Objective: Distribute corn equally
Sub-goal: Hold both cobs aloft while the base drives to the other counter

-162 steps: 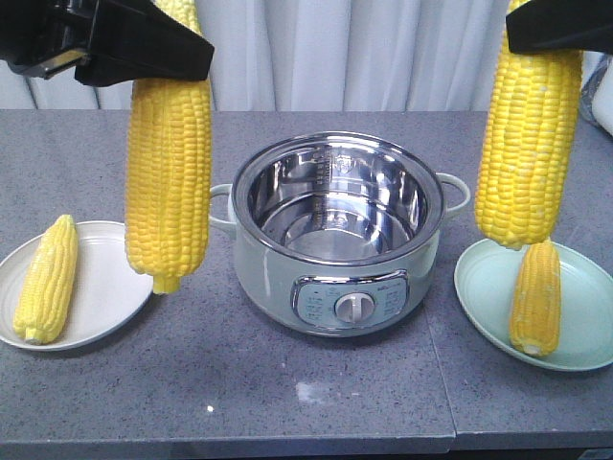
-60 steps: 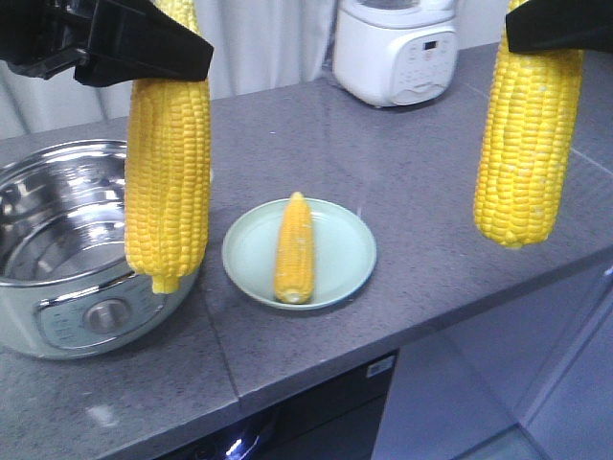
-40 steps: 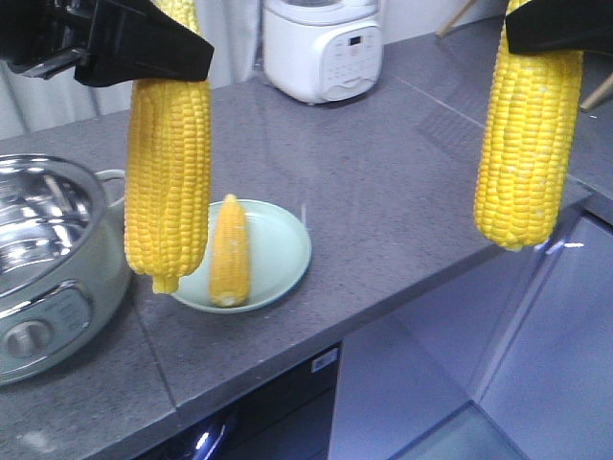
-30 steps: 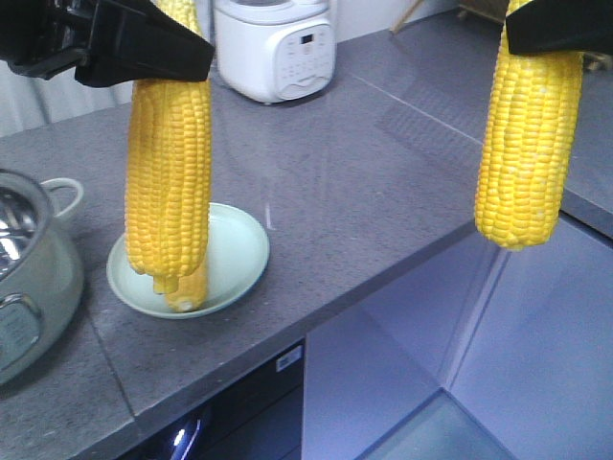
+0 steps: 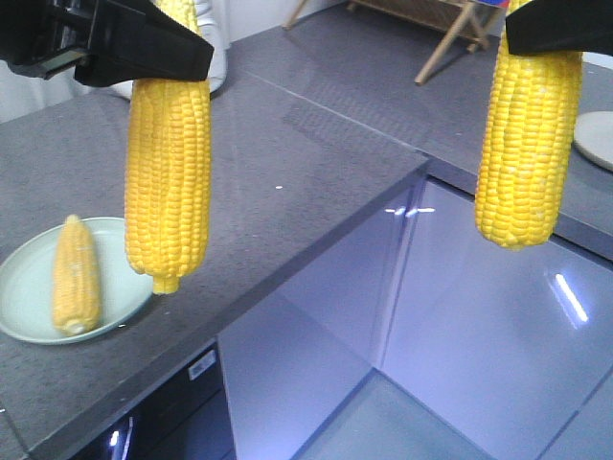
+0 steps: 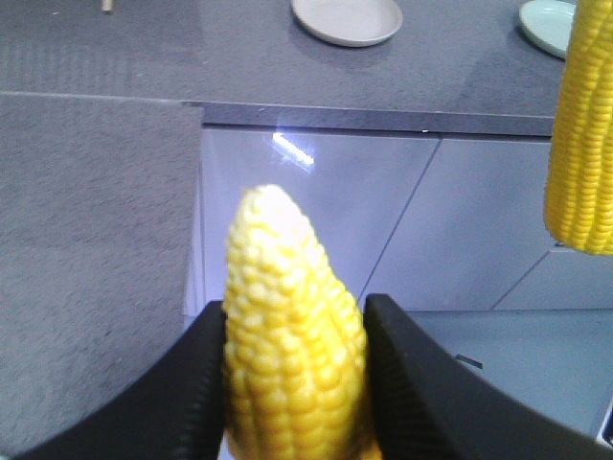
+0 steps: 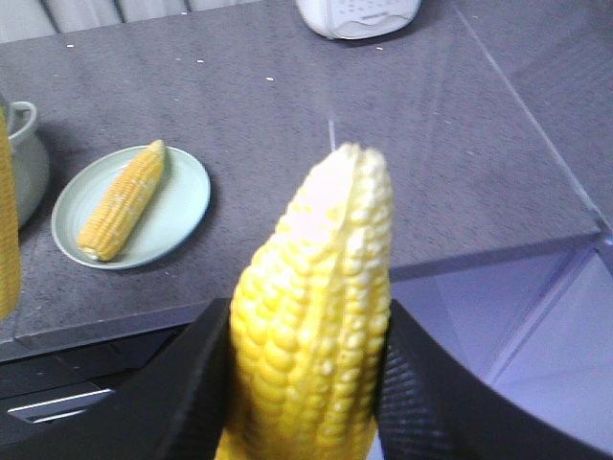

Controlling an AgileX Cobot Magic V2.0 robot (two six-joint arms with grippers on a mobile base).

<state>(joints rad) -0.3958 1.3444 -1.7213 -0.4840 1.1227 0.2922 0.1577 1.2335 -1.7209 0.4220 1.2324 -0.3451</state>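
Observation:
Two corn cobs hang point-down from my grippers in the front view. My left gripper (image 5: 165, 46) is shut on the upper end of one cob (image 5: 168, 172), held over the counter beside a pale green plate (image 5: 24, 305). A third cob (image 5: 75, 273) lies on that plate. My right gripper (image 5: 548, 29) is shut on the other cob (image 5: 529, 134), which hangs past the counter corner, over the floor. In the wrist views, the left gripper (image 6: 297, 321) clamps its cob (image 6: 292, 374) and the right gripper (image 7: 308, 321) clamps its cob (image 7: 316, 287). The plate (image 7: 180, 206) with its cob (image 7: 123, 199) lies left of it.
The grey counter (image 5: 287, 163) ends in a corner, with glossy cabinet fronts (image 5: 460, 316) below. A second counter at the right carries a whitish plate (image 5: 596, 139). The left wrist view shows a beige plate (image 6: 347, 19) and a green plate (image 6: 548, 24). A white cooker (image 7: 359, 14) stands at the back.
The whole scene has swung left: the steel pot has left the front view, the green plate slid to the lower left, and the counter corner and floor came in. Both grippers kept their cobs.

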